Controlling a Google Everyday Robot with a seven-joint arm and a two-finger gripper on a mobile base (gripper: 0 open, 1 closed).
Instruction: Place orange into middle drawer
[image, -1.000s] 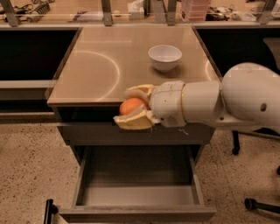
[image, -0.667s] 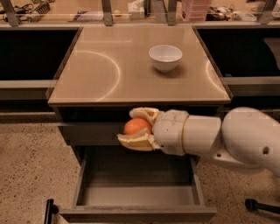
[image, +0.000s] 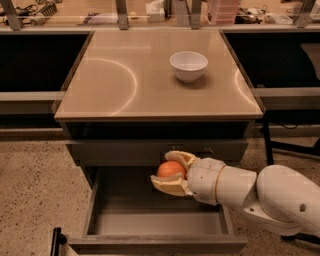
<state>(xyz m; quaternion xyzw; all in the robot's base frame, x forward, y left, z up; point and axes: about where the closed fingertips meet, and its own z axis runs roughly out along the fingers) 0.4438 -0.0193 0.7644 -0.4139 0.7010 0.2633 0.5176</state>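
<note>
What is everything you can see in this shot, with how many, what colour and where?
orange: one, bright orange, held over the rear of the open drawer.
middle drawer: one, grey-brown with a lighter grey floor, pulled open low on the cabinet.
upper drawer front: one, grey, closed, just above the open drawer.
white bowl: one, white, upright on the cabinet top, right of centre toward the back.
cabinet top: one, tan, glossy.
floor: speckled beige, around the cabinet.
robot arm: one, white, reaching in from the lower right.
gripper: one, cream, jaws shut on the orange, above the drawer floor.
</note>
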